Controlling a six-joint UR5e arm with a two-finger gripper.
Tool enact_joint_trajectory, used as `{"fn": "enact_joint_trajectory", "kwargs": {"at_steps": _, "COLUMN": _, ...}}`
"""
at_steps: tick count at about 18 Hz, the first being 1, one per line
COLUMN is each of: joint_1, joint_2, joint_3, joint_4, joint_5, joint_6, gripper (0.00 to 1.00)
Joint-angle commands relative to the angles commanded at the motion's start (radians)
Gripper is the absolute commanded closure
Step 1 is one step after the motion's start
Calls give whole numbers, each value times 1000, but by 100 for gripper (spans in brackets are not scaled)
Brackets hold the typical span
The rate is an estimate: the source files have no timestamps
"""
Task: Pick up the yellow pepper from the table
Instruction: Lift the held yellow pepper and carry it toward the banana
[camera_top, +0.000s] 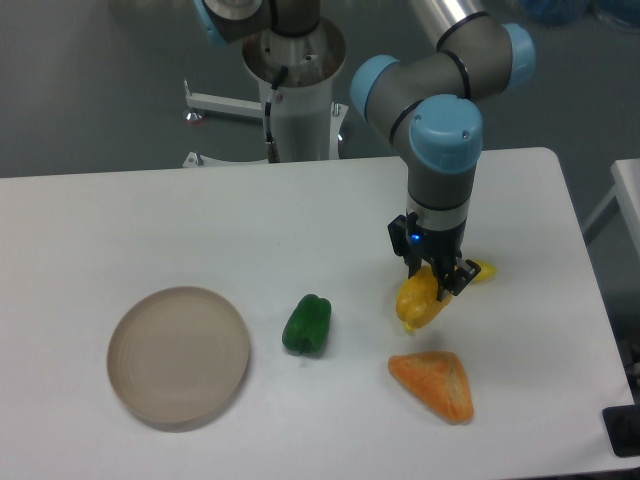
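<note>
The pincer (437, 278) points straight down, its two dark fingers pressed against the upper part of the yellow pepper (417, 298), pinching it. The pepper hangs toward the right side of the table (150, 220), nearer the front edge; it is held clear of the surface. A yellow banana (483, 270) peeks out just behind the fingers. An orange triangular piece (435, 383) lies near the front edge. A green pepper (307, 324) lies leftward, a round tan plate (178, 356) beyond.
</note>
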Motion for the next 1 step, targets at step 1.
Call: {"fn": "enact_joint_trajectory", "kwargs": {"at_steps": 1, "joint_1": 0, "joint_2": -3, "joint_3": 0, "joint_4": 0, "joint_5": 0, "joint_6": 0, "gripper": 63}}
